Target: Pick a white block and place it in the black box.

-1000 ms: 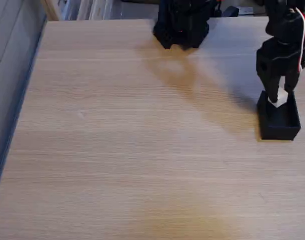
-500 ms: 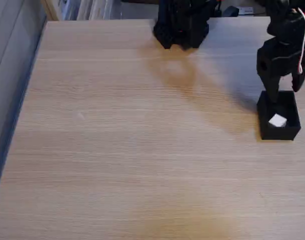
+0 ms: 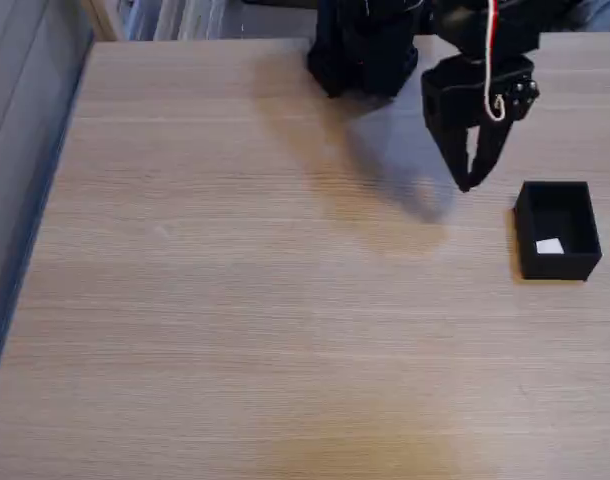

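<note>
Fixed view: bare table [image 3: 235, 300] around black box [image 3: 557, 243].

Table [image 3: 235, 300] light wood grain, smooth; black box [image 3: 560, 263] matt; white block [image 3: 549, 246] matt

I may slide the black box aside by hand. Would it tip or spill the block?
The black box looks low, wide and thin-walled, so probably light: it should slide, not tip. The white block lies loose inside, below the rim, so it likely stays in.

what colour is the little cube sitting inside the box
White; the cube shows best in the fixed view, inside the black box.
</note>
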Robot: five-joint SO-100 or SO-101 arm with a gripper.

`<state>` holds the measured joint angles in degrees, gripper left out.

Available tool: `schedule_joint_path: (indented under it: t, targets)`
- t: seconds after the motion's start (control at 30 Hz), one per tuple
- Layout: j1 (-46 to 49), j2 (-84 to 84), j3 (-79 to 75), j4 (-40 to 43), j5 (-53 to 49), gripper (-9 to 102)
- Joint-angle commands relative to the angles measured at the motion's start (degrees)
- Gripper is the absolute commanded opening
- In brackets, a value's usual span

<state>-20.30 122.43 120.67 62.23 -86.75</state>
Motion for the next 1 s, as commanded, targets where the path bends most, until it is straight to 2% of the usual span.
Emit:
schedule_joint_path:
  t: [0.0, 0.23, 0.53, 0.67, 0.83, 0.97]
  targets:
    - [4.57, 11.95, 12.22, -3.25, -4.66, 0]
    - [10.99, 32.43, 33.13, -4.92, -10.37, 0]
    - [19.95, 55.72, 56.95, -2.9, -16.44, 0]
    - [19.95, 57.66, 57.22, 1.32, -12.83, 0]
    - [17.75, 64.6, 57.3, 12.22, -9.23, 0]
    - [16.79, 68.47, 57.3, 14.94, -5.01, 0]
